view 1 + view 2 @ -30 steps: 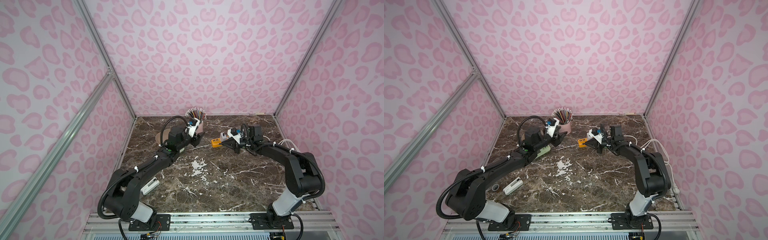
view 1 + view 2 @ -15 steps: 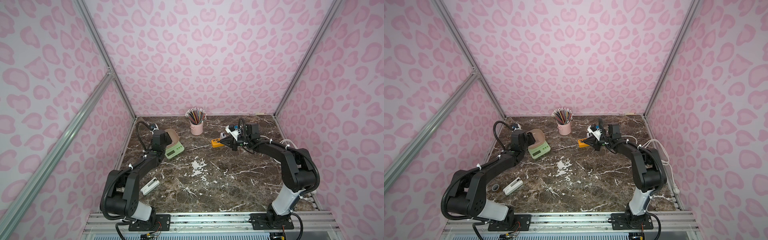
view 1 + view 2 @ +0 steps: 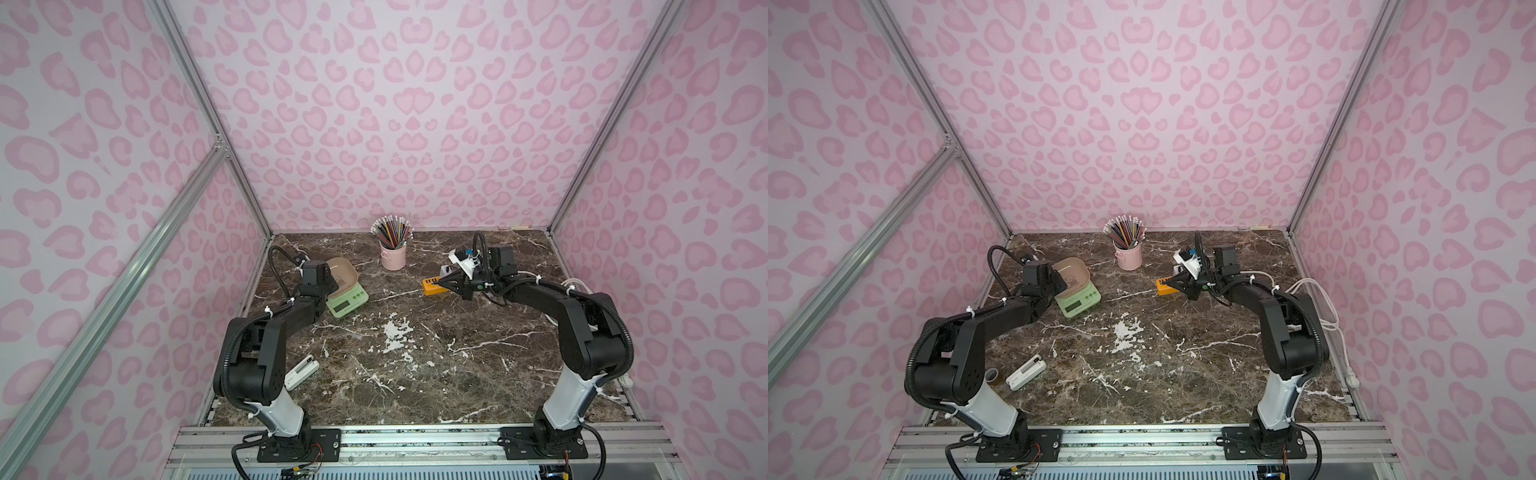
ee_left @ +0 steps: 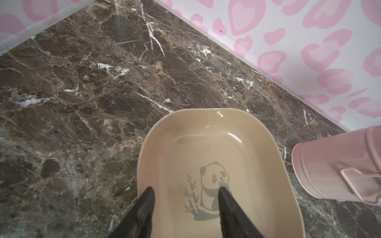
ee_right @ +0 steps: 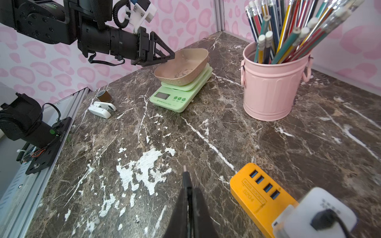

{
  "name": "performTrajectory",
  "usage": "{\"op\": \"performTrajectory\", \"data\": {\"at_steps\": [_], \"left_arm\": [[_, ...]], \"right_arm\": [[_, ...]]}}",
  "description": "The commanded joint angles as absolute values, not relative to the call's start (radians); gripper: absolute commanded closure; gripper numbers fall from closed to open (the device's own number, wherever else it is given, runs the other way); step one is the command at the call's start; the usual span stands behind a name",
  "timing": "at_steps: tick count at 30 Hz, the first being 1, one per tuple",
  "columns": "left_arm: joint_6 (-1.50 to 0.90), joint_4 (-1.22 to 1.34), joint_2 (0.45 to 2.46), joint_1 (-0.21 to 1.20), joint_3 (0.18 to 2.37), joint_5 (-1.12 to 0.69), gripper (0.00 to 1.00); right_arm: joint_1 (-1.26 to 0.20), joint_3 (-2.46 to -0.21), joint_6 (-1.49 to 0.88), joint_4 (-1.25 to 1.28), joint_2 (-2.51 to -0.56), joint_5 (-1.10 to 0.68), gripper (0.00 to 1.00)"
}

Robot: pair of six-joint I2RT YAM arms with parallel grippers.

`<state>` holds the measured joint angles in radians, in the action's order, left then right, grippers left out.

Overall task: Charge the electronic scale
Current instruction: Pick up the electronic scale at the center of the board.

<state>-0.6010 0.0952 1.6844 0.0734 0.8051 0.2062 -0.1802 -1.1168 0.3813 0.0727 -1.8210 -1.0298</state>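
The electronic scale [image 3: 348, 302] stands at the back left, pale green with a beige panda tray [image 4: 206, 144]; both top views show it [image 3: 1079, 302], and so does the right wrist view [image 5: 177, 99]. My left gripper [image 4: 185, 190] hovers open at the tray's left side, one finger over the rim and one over the panda print [image 5: 172, 55]. My right gripper [image 5: 188, 190] is shut on a thin black cable plug [image 5: 186, 177] that sticks out past the fingertips. It hangs well above the table by the orange power strip [image 5: 259, 195], right of centre [image 3: 438, 283].
A pink bucket of pencils [image 3: 393, 255] stands at the back centre, close to the scale. A white charger block [image 5: 321, 212] sits on the orange strip. A small white device [image 3: 302, 372] and a tape roll [image 5: 103, 95] lie at the front left. White cables [image 3: 1325, 307] run along the right edge.
My left arm has swung back from beside the pencil bucket to the left and now sits over the scale's tray, leaving the scale uncovered. The right arm has barely moved.
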Motion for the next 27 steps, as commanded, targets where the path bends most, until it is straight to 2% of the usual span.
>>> {"op": "performTrajectory", "data": {"at_steps": [1, 12, 20, 27], "left_arm": [[-0.603, 0.095, 1.694, 0.066, 0.813, 0.219, 0.48], [-0.572, 0.063, 1.669, 0.057, 0.825, 0.215, 0.44], [-0.617, 0.005, 1.610, 0.057, 0.805, 0.312, 0.38], [-0.639, 0.024, 1.660, 0.046, 0.801, 0.284, 0.41]], "right_arm": [[-0.181, -1.138, 0.388, 0.056, -1.829, -1.035, 1.00], [-0.184, -1.166, 0.386, 0.017, -1.852, -1.028, 1.00], [-0.183, -1.167, 0.390, 0.012, -1.854, -1.021, 1.00], [-0.184, -1.176, 0.390, 0.003, -1.859, -1.017, 1.00]]}}
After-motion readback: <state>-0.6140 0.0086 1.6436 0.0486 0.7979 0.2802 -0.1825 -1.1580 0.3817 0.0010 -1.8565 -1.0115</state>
